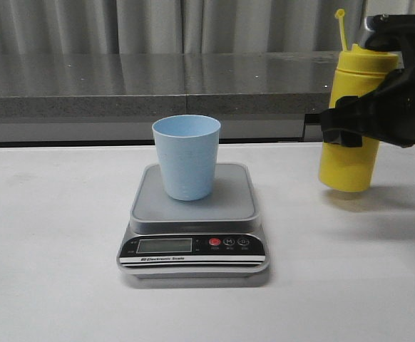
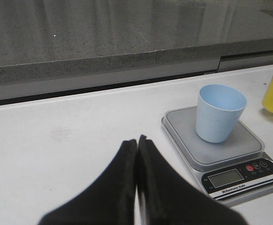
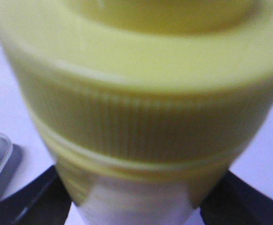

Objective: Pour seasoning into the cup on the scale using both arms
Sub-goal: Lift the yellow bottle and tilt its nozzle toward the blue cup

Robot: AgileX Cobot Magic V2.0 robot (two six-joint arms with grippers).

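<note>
A: Where is the cup standing?

B: It stands upright on the platform of the scale, near the middle. The scale lies flat on the white surface, and its black panel with the display and the red button faces the front camera.

A: And the seasoning?

B: The right gripper grips it around the body, to the right of the scale and well apart from the cup. The bottle is upright, and its bottom seems lifted a little above the surface, with a shadow below it. In the right wrist view the ribbed yellow collar fills almost the whole picture and is blurred.

A: What about the left gripper?

B: Its two black fingers are pressed together and hold nothing. It hangs over the surface, left of the scale.
</note>
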